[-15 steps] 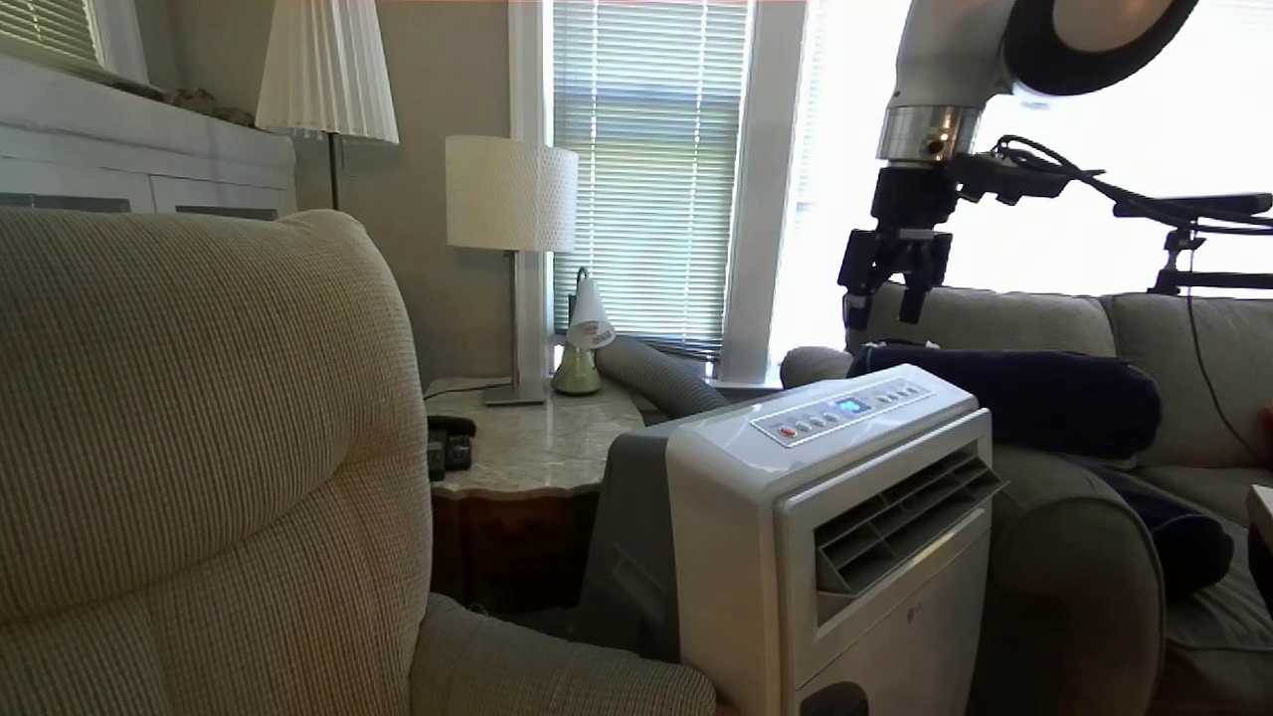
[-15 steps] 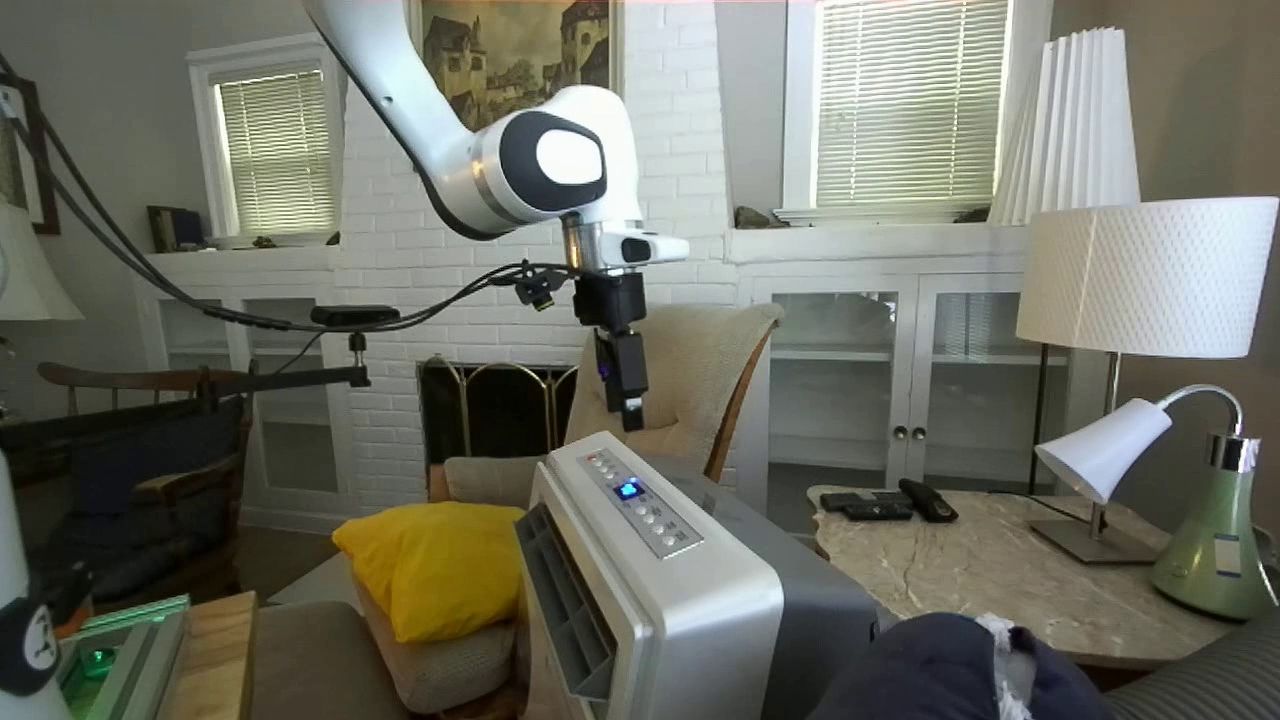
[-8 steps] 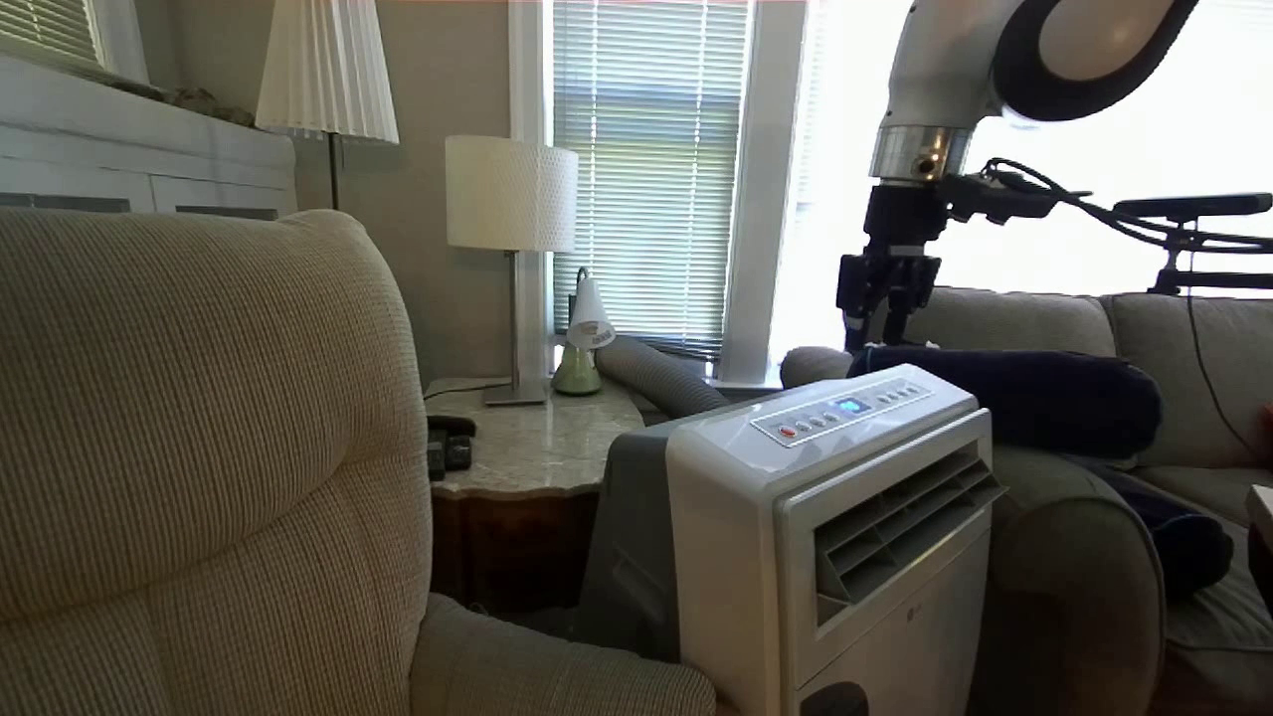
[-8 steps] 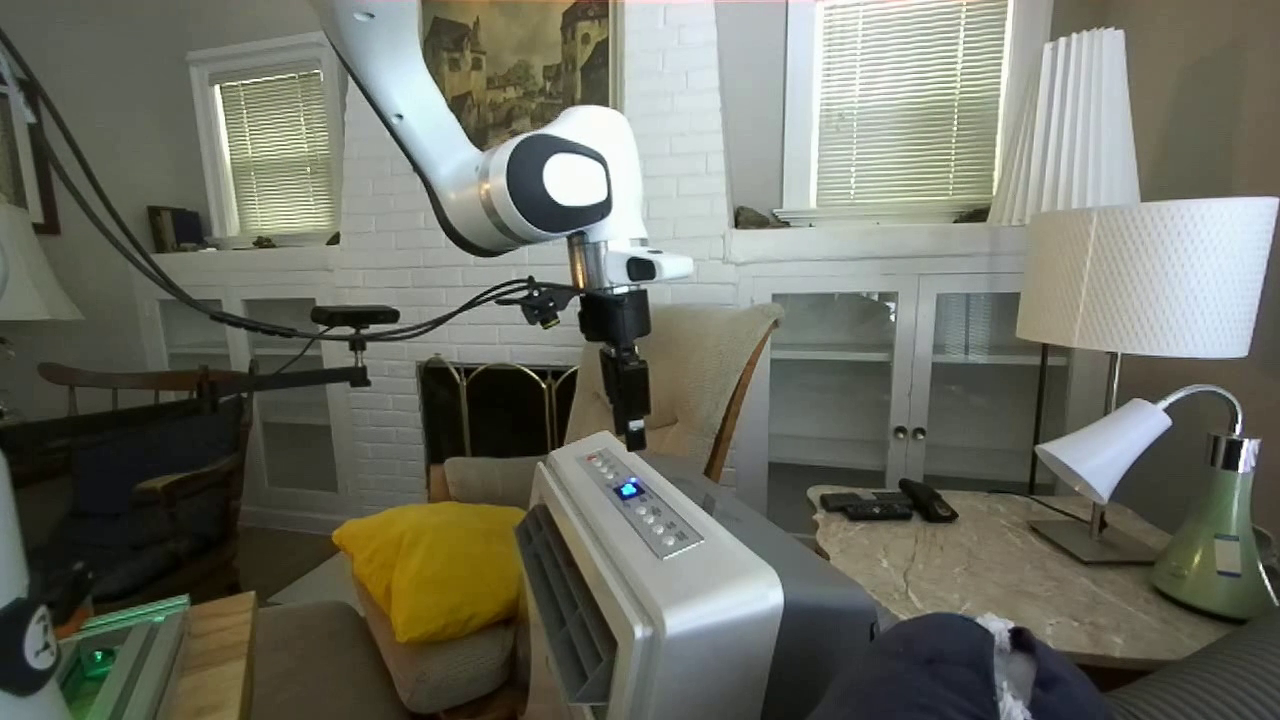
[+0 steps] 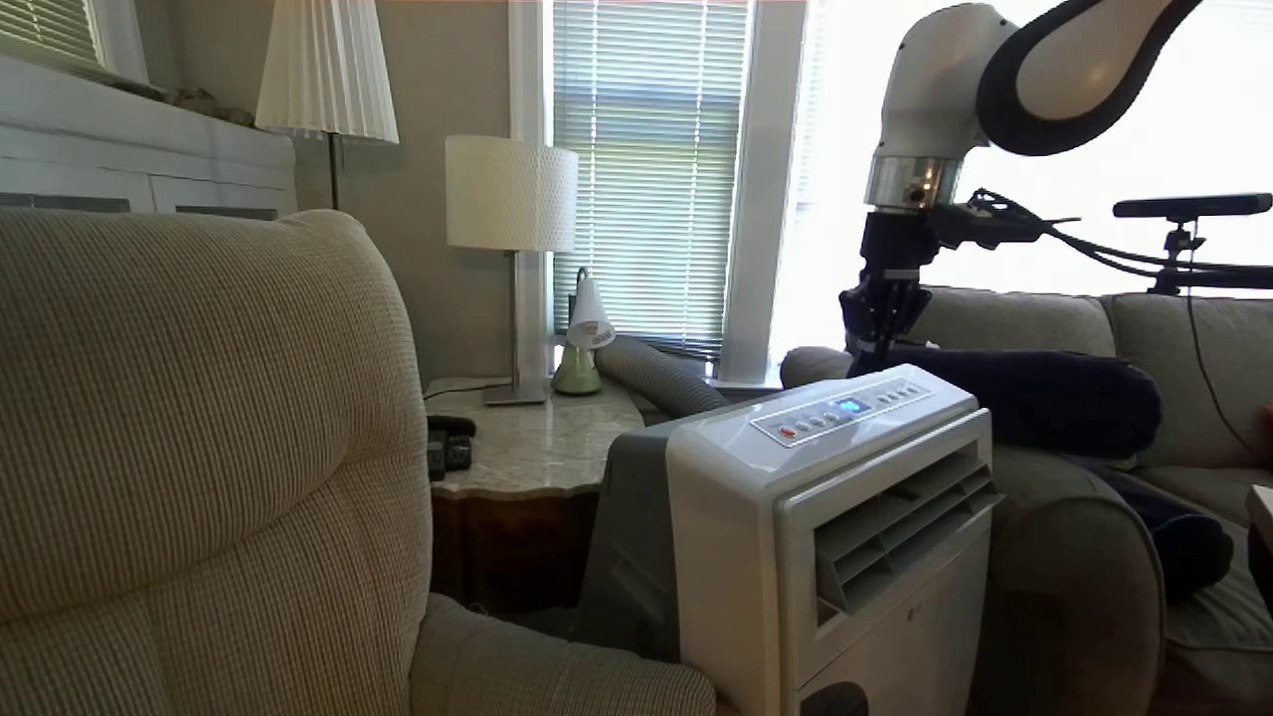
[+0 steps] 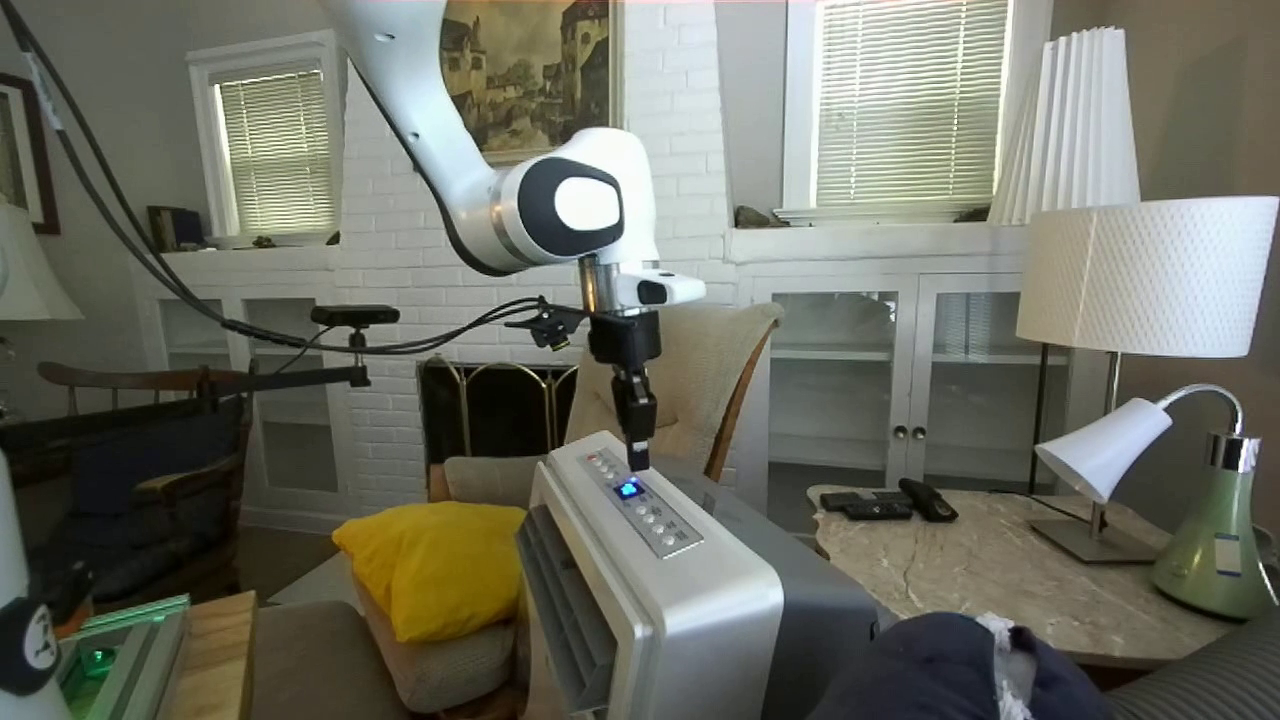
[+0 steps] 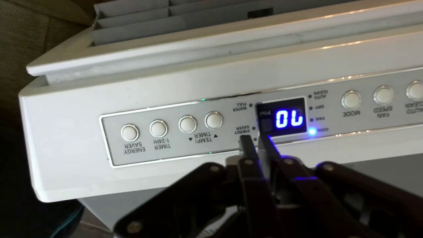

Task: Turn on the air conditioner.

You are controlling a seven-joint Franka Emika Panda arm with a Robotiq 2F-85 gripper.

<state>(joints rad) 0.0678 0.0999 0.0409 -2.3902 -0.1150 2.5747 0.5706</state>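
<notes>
The air conditioner [image 5: 726, 537] is a white boxy unit seen in both exterior views. Its sloped control panel [image 6: 665, 540] carries round buttons and a lit blue display [image 7: 287, 119], upside down in the wrist view, with the COOL light [image 7: 312, 131] glowing. A red button [image 5: 788, 432] is at one panel end. My gripper [image 6: 638, 460] points down beside the display at the panel's rear edge; contact cannot be told. In the wrist view the gripper [image 7: 255, 136] holds its fingers close together, a slim gap between them, with nothing held.
A beige armchair [image 5: 219, 418] stands beside the unit. Opposite it are a sofa [image 5: 1004, 318] and a dark rolled bundle [image 5: 1054, 398]. A grey hose [image 5: 661, 378] runs behind, near a marble side table [image 6: 960, 570] with lamps. A yellow pillow [image 6: 440, 560] sits by the front.
The gripper has come down nearer the control panel, and its fingers have drawn from wide apart to almost together. The front vent's louvres have tilted a little downward.
</notes>
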